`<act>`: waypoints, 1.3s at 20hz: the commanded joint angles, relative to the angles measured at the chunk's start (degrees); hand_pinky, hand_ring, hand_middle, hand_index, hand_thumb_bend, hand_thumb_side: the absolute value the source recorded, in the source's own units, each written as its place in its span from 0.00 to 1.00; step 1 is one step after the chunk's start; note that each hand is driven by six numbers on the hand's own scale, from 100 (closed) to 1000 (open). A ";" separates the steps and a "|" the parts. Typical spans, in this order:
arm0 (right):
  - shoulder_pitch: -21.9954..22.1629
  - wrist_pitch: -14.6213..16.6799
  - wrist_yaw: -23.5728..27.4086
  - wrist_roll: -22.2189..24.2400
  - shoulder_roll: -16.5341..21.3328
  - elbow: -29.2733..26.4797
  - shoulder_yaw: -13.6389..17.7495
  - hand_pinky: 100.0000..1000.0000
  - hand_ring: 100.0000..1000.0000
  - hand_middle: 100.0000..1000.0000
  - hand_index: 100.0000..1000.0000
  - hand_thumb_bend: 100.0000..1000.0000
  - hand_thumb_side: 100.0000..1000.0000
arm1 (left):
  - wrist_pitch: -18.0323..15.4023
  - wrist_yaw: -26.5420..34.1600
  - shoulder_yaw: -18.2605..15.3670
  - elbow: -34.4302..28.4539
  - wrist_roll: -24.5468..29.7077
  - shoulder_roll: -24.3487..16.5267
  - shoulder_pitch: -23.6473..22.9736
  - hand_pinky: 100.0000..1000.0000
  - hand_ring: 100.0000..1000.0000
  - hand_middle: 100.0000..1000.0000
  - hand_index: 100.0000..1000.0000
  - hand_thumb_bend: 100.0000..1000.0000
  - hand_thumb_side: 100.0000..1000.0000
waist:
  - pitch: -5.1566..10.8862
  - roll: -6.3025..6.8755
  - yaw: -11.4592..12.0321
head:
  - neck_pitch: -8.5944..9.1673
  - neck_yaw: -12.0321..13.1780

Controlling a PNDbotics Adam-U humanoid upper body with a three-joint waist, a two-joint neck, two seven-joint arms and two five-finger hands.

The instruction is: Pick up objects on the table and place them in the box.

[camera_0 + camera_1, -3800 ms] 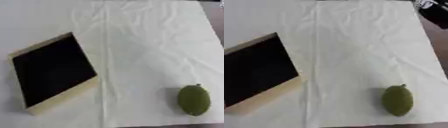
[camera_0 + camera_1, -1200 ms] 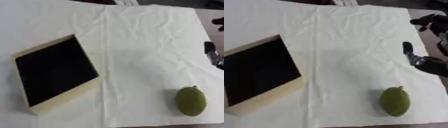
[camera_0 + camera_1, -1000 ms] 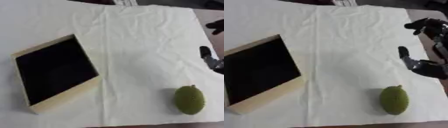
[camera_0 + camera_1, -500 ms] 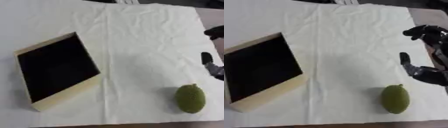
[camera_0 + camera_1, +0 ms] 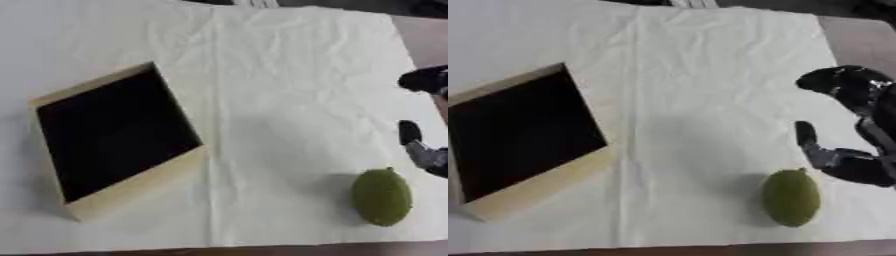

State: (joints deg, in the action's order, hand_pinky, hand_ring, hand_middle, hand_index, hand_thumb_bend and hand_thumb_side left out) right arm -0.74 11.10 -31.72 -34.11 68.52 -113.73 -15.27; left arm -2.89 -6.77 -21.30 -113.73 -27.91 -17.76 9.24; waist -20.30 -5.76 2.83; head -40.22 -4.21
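A green oval fruit [image 5: 791, 197] lies on the near right part of the table [image 5: 710, 60], which is covered with a creased pale cloth. Its long axis runs roughly from near to far, with a small pointed tip at the far end. Well apart from it, on the left side, sits the box [image 5: 514, 131]: a shallow tray with a light rim and a dark inside, turned at an angle to the table edge, and nothing shows inside it.

The right robot hand [image 5: 852, 150] comes in from the right edge. It hangs just beyond and to the right of the fruit, close to it but not touching. The thumb points toward the far side while the fingers arch above in a wide, relaxed spread, and it holds nothing. The left robot hand shows in neither view.

The fruit lies toward the near left from this robot hand, so the right arm is plainly the one placed to take it. A grasp would probably go best across the fruit's narrow width, from left to right. After that comes a long carry leftward over the cloth to the box.
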 commanded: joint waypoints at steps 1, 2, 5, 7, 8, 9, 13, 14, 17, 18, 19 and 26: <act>-0.11 0.93 -2.16 -0.82 2.62 -0.86 -0.01 0.77 0.65 0.74 0.85 0.00 0.70 | 0.07 -0.27 0.21 -0.86 0.15 -1.73 0.11 0.45 0.47 0.55 0.67 0.17 0.54 | 1.26 0.15 0.06 | -0.30 0.04; -0.05 1.21 -2.70 -0.96 2.64 -0.86 -0.25 0.77 0.65 0.75 0.85 0.00 0.71 | 0.09 -0.25 0.23 -0.86 0.16 -1.74 0.11 0.45 0.47 0.55 0.67 0.17 0.54 | 1.30 0.12 0.09 | -0.32 0.06; 0.31 1.92 -3.89 -1.46 2.76 -0.86 -1.07 0.77 0.66 0.75 0.85 0.00 0.72 | 0.12 -0.16 0.40 -0.86 0.33 -1.77 0.13 0.45 0.47 0.55 0.67 0.17 0.54 | 1.49 0.06 0.19 | -0.45 -0.04; 0.64 2.20 -4.50 -1.70 2.86 -0.86 -1.34 0.77 0.66 0.76 0.85 0.00 0.73 | 0.15 -0.12 0.41 -0.86 0.35 -1.79 0.11 0.45 0.47 0.55 0.67 0.17 0.54 | 1.59 0.04 0.19 | -0.55 -0.09; 0.80 2.40 -4.93 -1.83 2.90 -0.85 -1.42 0.77 0.66 0.76 0.85 0.00 0.73 | 0.16 -0.11 0.43 -0.86 0.36 -1.80 0.09 0.45 0.47 0.55 0.67 0.17 0.54 | 1.65 0.04 0.19 | -0.63 -0.09; 0.97 2.66 -5.47 -1.99 2.97 -0.75 -1.52 0.78 0.67 0.76 0.85 0.00 0.74 | 0.16 -0.10 0.45 -0.86 0.38 -1.82 0.07 0.45 0.47 0.55 0.67 0.17 0.54 | 1.71 0.04 0.20 | -0.68 -0.16; 1.43 4.07 -7.75 -2.86 3.09 0.09 -2.10 0.78 0.68 0.76 0.85 0.00 0.75 | 0.16 -0.03 0.51 -0.86 0.48 -1.84 0.10 0.45 0.47 0.55 0.67 0.17 0.54 | 1.81 0.12 0.35 | -0.60 -0.26; 1.60 4.41 -8.15 -3.13 3.11 0.42 -2.28 0.78 0.68 0.76 0.85 0.00 0.76 | 0.16 -0.01 0.51 -0.86 0.48 -1.84 0.11 0.45 0.47 0.55 0.67 0.17 0.54 | 1.80 0.14 0.40 | -0.59 -0.33; 1.94 5.24 -8.80 -4.10 3.10 1.16 -2.72 0.77 0.68 0.76 0.85 0.00 0.76 | 0.13 0.05 0.53 -0.86 0.49 -1.83 0.15 0.45 0.47 0.55 0.67 0.17 0.54 | 1.77 0.19 0.47 | -0.58 -0.60; 2.07 5.46 -9.06 -4.37 3.10 1.42 -2.79 0.77 0.68 0.76 0.85 0.00 0.76 | 0.14 0.05 0.55 -0.86 0.51 -1.83 0.15 0.45 0.47 0.55 0.67 0.17 0.54 | 1.76 0.19 0.47 | -0.58 -0.64; 2.19 5.66 -9.30 -4.62 3.09 1.65 -2.85 0.77 0.68 0.76 0.85 0.00 0.77 | 0.15 0.05 0.55 -0.86 0.53 -1.82 0.14 0.45 0.47 0.55 0.67 0.17 0.54 | 1.75 0.20 0.47 | -0.60 -0.68; 2.88 6.86 -10.68 -6.00 3.03 2.57 -3.26 0.77 0.68 0.76 0.85 0.00 0.78 | 0.06 0.01 0.51 -0.86 0.51 -1.79 0.31 0.45 0.47 0.55 0.67 0.16 0.54 | 1.45 0.04 0.78 | -0.52 -0.69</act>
State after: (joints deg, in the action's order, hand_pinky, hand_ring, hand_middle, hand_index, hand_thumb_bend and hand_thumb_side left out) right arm 2.12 17.74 -41.84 -39.72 69.36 -111.21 -18.83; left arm -2.75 -6.75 -20.69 -113.73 -27.54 -17.79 9.15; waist -19.74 -5.84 3.59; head -40.68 -4.79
